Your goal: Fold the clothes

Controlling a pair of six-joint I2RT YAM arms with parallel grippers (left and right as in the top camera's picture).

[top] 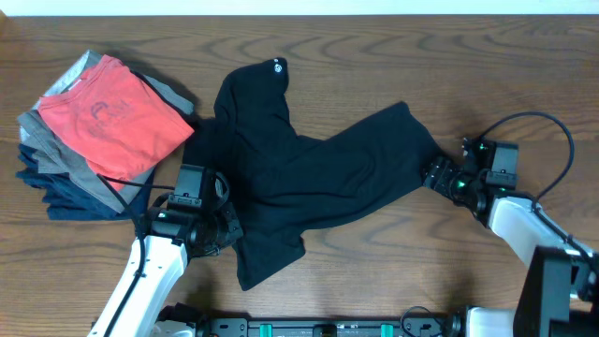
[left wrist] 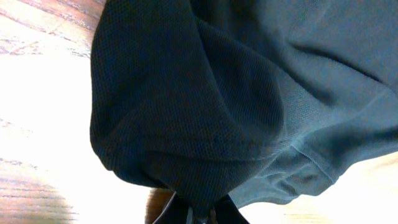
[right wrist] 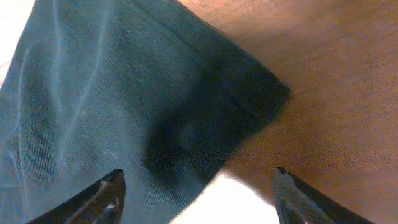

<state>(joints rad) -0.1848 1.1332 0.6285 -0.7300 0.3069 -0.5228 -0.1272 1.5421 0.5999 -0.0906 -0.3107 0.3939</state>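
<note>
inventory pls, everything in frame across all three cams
black knit garment: 1, black, crumpled and unfolded across the table centre
stack of folded clothes: 1 pile, grey and navy layers, far left; piece count unclear
coral-red T-shirt: 1, coral-red, folded, on top of that stack
brown wooden table: 1, brown, under everything
left arm: 1, white and black, near left; jaws closed on a bunched edge of the garment
right arm: 1, white and black, right side; jaws open over the garment's right corner
</note>
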